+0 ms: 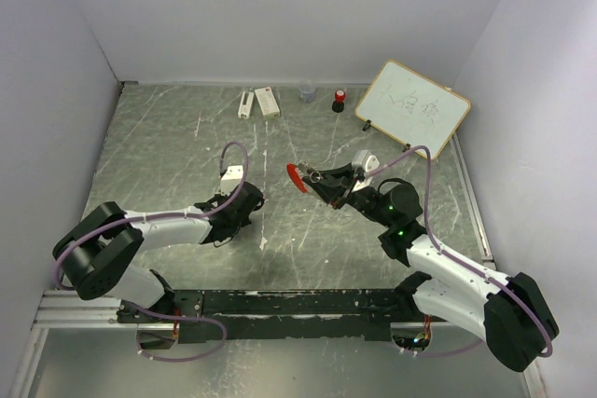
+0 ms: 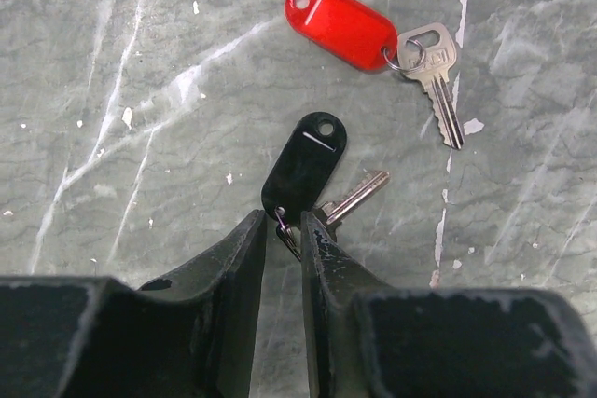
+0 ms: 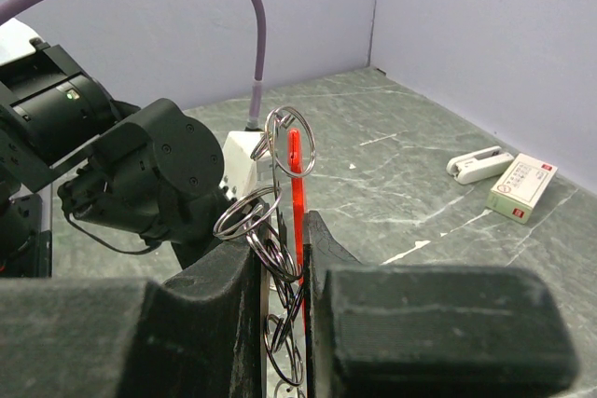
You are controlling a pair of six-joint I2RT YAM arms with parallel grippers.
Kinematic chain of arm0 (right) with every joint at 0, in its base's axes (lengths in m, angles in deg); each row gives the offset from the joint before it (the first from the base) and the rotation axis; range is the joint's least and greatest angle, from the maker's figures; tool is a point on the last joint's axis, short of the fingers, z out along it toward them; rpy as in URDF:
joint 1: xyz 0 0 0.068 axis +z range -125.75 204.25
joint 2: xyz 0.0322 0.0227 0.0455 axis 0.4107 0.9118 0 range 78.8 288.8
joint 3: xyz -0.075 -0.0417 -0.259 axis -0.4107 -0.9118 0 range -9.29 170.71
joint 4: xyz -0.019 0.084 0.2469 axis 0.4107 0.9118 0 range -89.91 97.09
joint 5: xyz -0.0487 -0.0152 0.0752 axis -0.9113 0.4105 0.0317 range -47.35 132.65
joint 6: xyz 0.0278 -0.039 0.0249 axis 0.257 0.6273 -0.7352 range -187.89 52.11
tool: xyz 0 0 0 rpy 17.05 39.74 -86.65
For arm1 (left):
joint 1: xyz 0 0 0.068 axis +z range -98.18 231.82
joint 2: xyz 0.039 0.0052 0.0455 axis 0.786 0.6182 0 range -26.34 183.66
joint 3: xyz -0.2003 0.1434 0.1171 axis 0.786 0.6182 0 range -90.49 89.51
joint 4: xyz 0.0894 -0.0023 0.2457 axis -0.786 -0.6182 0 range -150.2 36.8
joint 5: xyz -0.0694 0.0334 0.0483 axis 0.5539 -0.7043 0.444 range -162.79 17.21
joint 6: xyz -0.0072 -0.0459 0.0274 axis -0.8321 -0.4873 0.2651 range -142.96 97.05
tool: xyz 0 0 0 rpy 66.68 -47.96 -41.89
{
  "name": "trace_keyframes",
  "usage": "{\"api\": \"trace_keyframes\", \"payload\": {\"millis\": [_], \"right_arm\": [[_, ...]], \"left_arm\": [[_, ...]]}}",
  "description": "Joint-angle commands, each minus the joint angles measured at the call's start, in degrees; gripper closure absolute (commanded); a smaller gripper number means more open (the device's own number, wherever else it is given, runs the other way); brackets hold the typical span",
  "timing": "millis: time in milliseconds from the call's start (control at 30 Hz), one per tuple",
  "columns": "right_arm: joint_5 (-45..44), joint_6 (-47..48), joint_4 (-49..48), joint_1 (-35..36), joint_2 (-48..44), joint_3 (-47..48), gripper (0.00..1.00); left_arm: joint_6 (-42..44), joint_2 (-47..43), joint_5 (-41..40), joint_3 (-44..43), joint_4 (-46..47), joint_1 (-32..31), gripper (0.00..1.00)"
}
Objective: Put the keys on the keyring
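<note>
Keys (image 2: 435, 76) are laid on the marbled table (image 2: 140, 90). The left gripper is closing on the small ring of the black-tagged key (image 2: 303, 167), and the red-tagged key (image 2: 340, 23) is left free at 1 o'clock from it. The keyring (image 3: 280, 221) is clamped in the right gripper (image 3: 282, 244), with its red fob (image 1: 296, 177) at 9 o'clock from that gripper.

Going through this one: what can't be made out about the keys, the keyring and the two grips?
- Left wrist: the head of the black-tagged key is hidden by the fingertips of the left gripper, so a real pinch cannot be told.
- Right wrist: the lower loops of the keyring are hidden between the fingers of the right gripper and cut off by the bottom edge.
- Top external: neither key shows beside the left gripper; the writing on the whiteboard is too small to read.
</note>
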Motion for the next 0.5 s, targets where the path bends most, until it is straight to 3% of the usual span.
{"api": "trace_keyframes", "payload": {"millis": [0, 67, 167, 333, 467], "right_arm": [[-0.13, 0.16, -2.22, -0.44, -0.29, -0.25, 1.0], [-0.13, 0.24, -2.14, -0.39, -0.23, -0.21, 1.0], [-0.14, 0.19, -2.14, -0.41, -0.29, -0.29, 1.0], [-0.08, 0.08, -2.11, -0.4, -0.07, -0.17, 1.0], [-0.4, 0.2, 0.0, -0.4, -0.35, 0.88, 1.0]], "left_arm": [[-0.01, 0.12, -1.79, -1.14, 0.79, -0.36, 0.69], [-0.1, -0.13, -1.84, -0.93, 0.7, -0.34, 0.71], [-0.03, -1.08, -1.75, -0.26, 1.06, -0.36, 0.92], [1.63, -5.18, -0.91, 1.12, 1.87, -0.3, 0.93], [8.02, -12.14, 3.71, 2.47, 5.24, -0.34, 0.93]]}}
